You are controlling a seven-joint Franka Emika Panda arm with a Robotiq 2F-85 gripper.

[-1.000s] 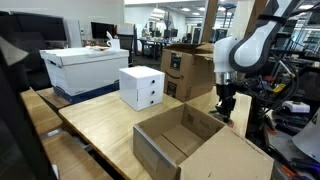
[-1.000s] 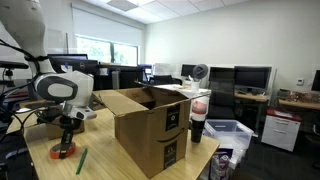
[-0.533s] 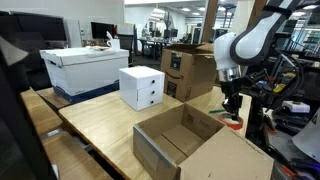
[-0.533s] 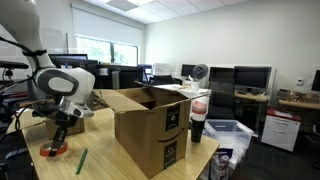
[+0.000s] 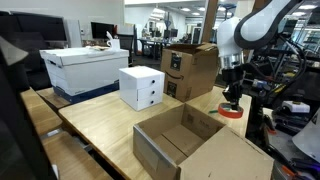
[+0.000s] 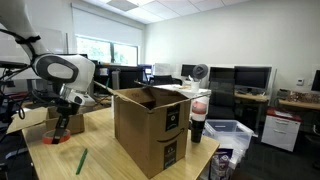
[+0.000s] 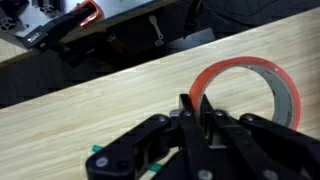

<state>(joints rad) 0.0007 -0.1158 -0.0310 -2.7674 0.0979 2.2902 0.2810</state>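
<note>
A red tape roll (image 7: 285,88) hangs by its rim between my gripper's (image 7: 196,104) two black fingers, which are shut on it. In both exterior views the gripper (image 5: 232,98) (image 6: 64,120) is above the wooden table (image 5: 100,125) with the tape roll (image 5: 232,112) (image 6: 57,136) dangling under it, clear of the surface. A green marker (image 6: 81,160) lies on the table just below and beside the roll; its tip (image 7: 97,149) shows in the wrist view.
An open empty cardboard box (image 5: 190,145) (image 6: 150,125) stands next to the gripper. A small white drawer unit (image 5: 141,87), a brown shipping box (image 5: 190,70) and a large white box (image 5: 85,66) sit farther along the table. The table edge lies close behind the gripper.
The gripper has risen from the table with the red tape roll in it and has shifted a little sideways. The marker and boxes have stayed put.
</note>
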